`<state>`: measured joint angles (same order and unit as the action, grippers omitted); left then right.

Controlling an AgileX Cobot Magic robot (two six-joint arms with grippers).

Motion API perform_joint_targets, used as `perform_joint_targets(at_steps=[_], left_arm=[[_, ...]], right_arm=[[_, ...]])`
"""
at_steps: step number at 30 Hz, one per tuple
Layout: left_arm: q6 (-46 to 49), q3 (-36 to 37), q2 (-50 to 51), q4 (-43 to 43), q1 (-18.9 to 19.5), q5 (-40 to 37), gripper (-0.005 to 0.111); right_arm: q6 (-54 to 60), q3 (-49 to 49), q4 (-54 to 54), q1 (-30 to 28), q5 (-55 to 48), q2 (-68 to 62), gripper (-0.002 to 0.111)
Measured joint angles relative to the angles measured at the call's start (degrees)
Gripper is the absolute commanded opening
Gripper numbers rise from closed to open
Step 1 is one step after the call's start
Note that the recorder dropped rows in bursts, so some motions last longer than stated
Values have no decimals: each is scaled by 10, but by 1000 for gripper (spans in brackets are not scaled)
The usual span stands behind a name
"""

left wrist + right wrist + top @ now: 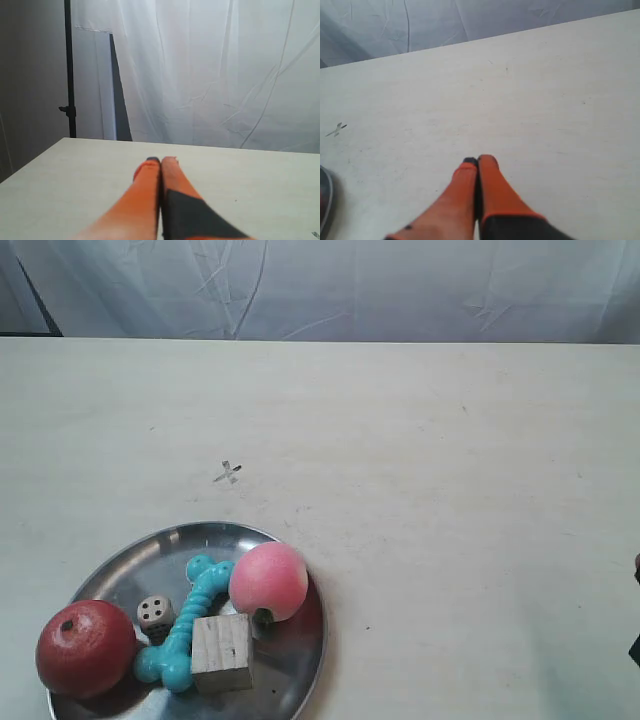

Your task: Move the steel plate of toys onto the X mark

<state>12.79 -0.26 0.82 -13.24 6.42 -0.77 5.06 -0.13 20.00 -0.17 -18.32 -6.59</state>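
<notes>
I read the left end effector point(160, 160) and right end effector point(477, 161) as pressed together, empty. The steel plate point(130, 560) of toys point(190, 618) rests on the bench point(480, 490), well apart from the right one, near the uncovered X mark point(228, 473).

A pale cream counter point(450, 490) fills most of the frame. Wrinkled, softly lit white sheeting point(350, 290) spans the top, a black pole point(68, 70) beside it.
</notes>
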Motion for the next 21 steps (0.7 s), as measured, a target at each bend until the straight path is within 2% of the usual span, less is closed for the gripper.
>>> perform_joint_targets(at_steps=[6,11,21], left_arm=[[0,0,0,0,0,0,0],[0,0,0,0,0,0,0],[0,0,0,0,0,0,0]], right_arm=[[1,0,-10,21,0,0,0],[2,0,-60,22,0,0,0],[4,0,-76,22,0,0,0]])
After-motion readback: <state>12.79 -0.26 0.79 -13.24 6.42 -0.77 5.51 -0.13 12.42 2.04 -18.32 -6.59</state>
